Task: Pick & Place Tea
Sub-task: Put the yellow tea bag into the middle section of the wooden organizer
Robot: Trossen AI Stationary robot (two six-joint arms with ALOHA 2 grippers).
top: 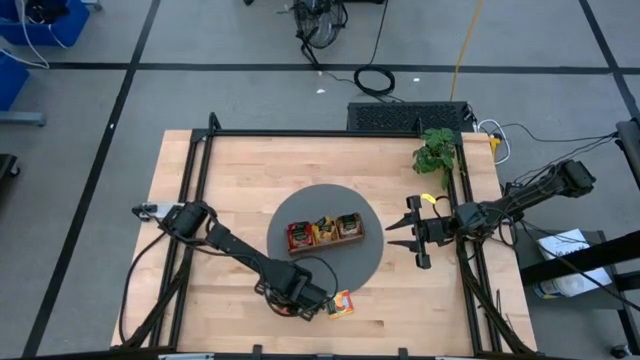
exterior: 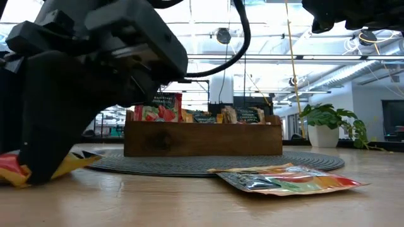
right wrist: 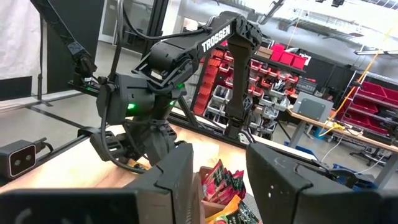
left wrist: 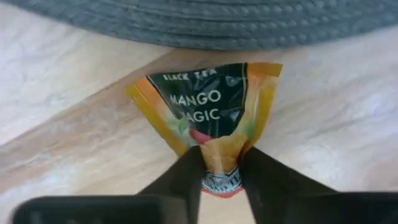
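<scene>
**Tea table, left to right**

Left gripper (top: 285, 304): low at the table's front edge, fingers (left wrist: 186, 174) pinching one end of an orange-yellow tea packet (left wrist: 208, 115) printed "Mango Magic", which lies on the bare wood just off the round grey mat (top: 372, 250).

Wooden tray (top: 325, 243): on the mat's middle, three compartments holding upright tea packets (top: 324, 230), red ones at its left end.

Loose packet (exterior: 290, 178): flat on the wood, just right of the left gripper.

Right gripper (top: 412, 231): above the mat's right edge, fingers spread, holding nothing.

Potted plant (top: 436, 153): rear right.
</scene>
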